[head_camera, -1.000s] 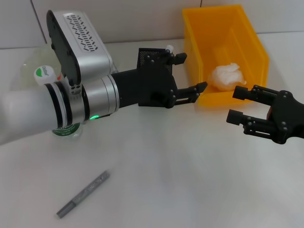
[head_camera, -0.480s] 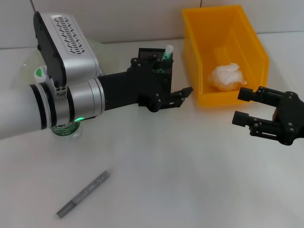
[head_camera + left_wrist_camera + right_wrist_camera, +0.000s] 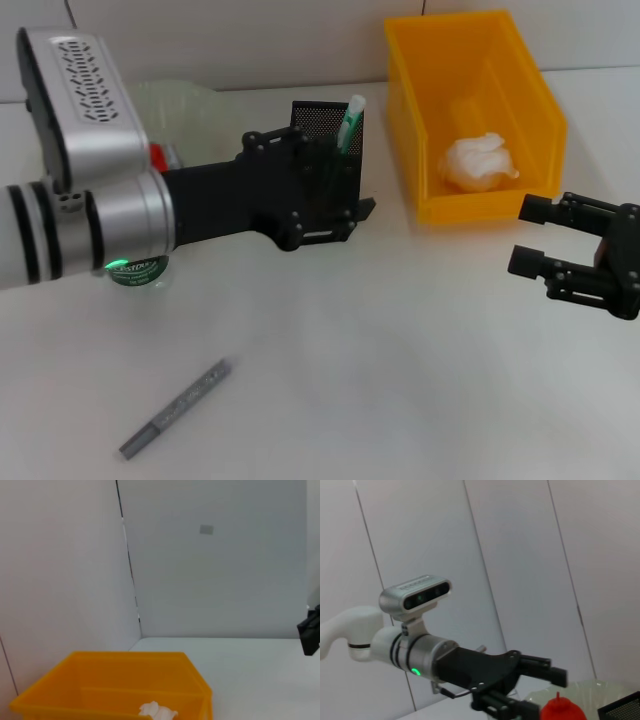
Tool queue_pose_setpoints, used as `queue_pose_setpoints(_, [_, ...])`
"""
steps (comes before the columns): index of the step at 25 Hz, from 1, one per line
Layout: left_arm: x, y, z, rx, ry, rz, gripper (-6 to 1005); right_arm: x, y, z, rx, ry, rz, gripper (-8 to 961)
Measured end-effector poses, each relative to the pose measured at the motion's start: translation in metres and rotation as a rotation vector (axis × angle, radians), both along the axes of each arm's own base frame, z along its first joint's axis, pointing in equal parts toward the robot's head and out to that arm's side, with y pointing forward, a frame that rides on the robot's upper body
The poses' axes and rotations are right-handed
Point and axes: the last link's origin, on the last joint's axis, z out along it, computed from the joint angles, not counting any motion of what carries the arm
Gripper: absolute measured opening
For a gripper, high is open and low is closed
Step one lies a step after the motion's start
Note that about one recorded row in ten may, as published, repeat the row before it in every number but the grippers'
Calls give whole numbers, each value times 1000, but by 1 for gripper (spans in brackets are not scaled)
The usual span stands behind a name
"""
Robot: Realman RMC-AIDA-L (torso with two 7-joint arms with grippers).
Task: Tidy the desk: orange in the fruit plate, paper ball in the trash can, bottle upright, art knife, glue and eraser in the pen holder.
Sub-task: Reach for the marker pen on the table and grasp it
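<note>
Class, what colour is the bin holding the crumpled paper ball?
Orange-yellow; the bin around the paper ball shows best in the head view.

Left claw (image 3: 340,205) blocks pen holder (image 3: 330,125); open table (image 3: 400,360) around art knife (image 3: 176,408).

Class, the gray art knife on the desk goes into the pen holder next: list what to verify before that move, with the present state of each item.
1. Art knife lies free on the desk, nothing on it: ok.
2. Pen holder upright, with a green-and-white item inside: ok.
3. Left gripper in front of the holder, away from the knife: not ok.
4. Left gripper empty: ok.
5. Right gripper open and empty: ok.
6. Paper ball in the trash can: ok.
</note>
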Motion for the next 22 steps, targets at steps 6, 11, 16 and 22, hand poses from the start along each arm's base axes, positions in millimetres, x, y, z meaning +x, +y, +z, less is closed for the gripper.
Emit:
queue_pose_setpoints(6, [-4, -17, 19, -44, 2, -17, 786, 3, -2, 6, 24, 6, -14, 723])
queue_pose_setpoints(11, [-7, -35, 41, -100, 10, -11, 787, 3, -1, 7, 19, 10, -18, 723])
queue_pose_setpoints(16, [-9, -41, 44, -121, 59, 15, 786, 4, 0, 9, -1, -1, -27, 723])
queue_pose_setpoints(22, [-13, -39, 47, -114, 75, 35, 787, 7, -2, 13, -46, -21, -34, 723])
